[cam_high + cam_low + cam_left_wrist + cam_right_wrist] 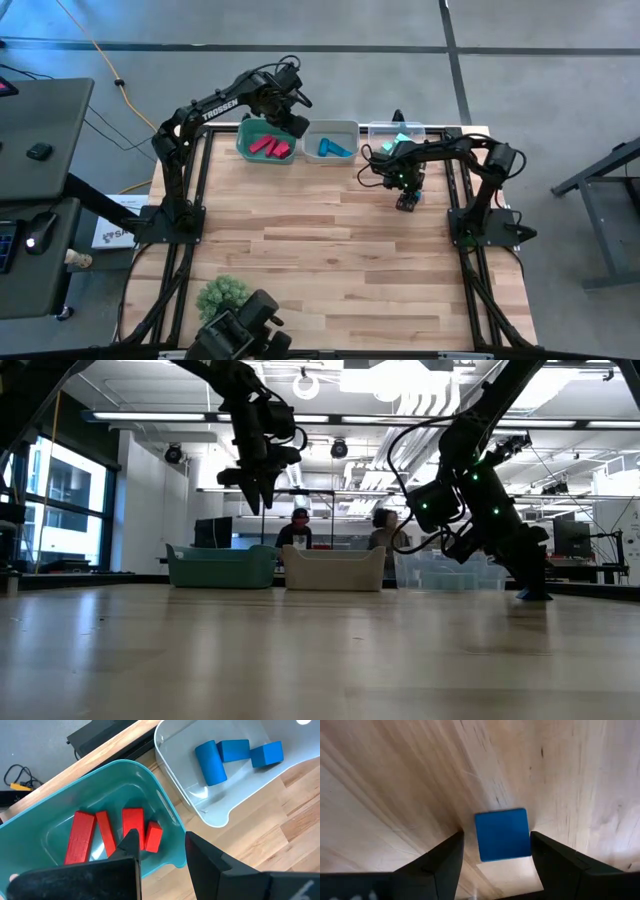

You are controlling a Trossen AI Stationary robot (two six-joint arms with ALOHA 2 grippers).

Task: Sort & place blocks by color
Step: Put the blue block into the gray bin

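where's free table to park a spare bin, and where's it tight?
Free: the broad bare wood mid-table, bordered by the bins in back, the plant front-left and the two arm bases. Tight: the back edge, where the green bin, grey bin and clear bin stand together, and where the right gripper straddles a blue block.

Bright overhead ceiling strip lights (330, 423), backlit dark arm silhouettes, soft tabletop (300, 650) foreground blur.
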